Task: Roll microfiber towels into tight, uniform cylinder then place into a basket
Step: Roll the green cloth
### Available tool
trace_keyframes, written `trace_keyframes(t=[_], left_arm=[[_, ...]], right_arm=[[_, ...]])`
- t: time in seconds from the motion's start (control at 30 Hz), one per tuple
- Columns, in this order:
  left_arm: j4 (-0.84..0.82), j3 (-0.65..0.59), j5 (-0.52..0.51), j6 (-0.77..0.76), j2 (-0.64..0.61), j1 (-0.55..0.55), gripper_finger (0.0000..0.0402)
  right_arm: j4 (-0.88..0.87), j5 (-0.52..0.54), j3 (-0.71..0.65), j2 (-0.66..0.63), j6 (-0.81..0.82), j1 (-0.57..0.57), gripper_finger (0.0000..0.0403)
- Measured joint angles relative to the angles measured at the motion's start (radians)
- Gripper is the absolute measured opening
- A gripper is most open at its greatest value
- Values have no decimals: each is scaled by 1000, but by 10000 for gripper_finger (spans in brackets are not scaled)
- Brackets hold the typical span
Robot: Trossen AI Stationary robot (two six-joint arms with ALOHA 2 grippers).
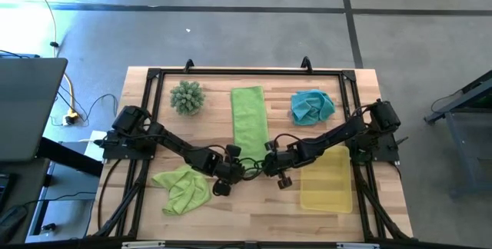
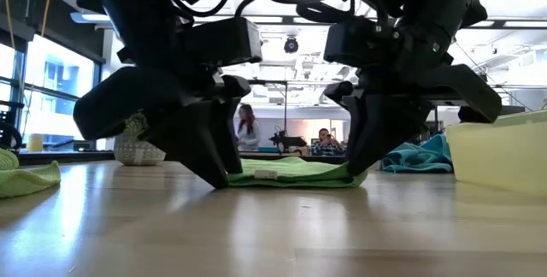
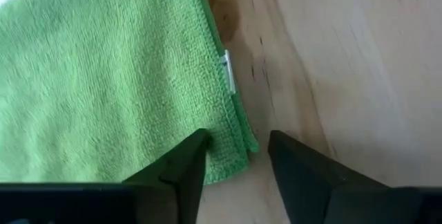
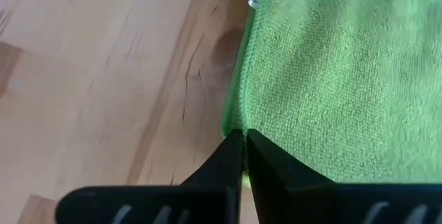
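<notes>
The right gripper's [image 4: 243, 156] fingers are pressed together on the near corner of the folded green towel [image 1: 248, 118], pinching its edge. The left gripper's [image 3: 238, 156] fingers stand apart, straddling the towel's other near corner, one finger over the cloth and one over bare wood. In the low view both grippers reach down to the tabletop at the towel's near edge, the left gripper [image 2: 214, 162] on one side and the right gripper [image 2: 359, 153] on the other.

This towel lies flat as a long narrow strip in the middle of the table [image 1: 254, 214], its far end near the table's far edge. A small white tag [image 3: 230, 72] sticks out from its near hem close to the left gripper.

There are three towels in all. Counting from the strip: a second green towel [image 1: 183, 187] lies crumpled on the left arm's side, nearer the front edge, and a teal towel [image 1: 312, 106] lies bunched on the right arm's side, toward the far edge.

One basket [image 1: 326, 177], yellow and translucent, sits on the right arm's side of the strip, nearer the front, with nothing in it. One spiky green ball [image 1: 187, 97] sits on the left arm's side of the strip, toward the far edge.

Bare wood lies between the strip and each neighbour, and along the table's front edge.
</notes>
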Motion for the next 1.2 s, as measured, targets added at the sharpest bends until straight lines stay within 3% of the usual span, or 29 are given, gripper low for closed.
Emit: trace_keyframes(t=[0.3,0.5,0.83,1.03,1.2], left_arm=[[11,-1,6,-178,6,2,8],[14,-2,35,-350,-10,0,6],[-7,-6,106,-521,-115,2,2],[-82,-5,39,-652,-128,37,1],[-123,-4,-30,-697,-128,68,1]], right_arm=[[-1,-45,0,0,48,1,9],[-1,-61,0,-1,70,0,3],[10,-190,0,-74,203,-70,1],[-37,-202,0,-76,331,-114,1],[-56,-121,0,-74,338,-126,1]])
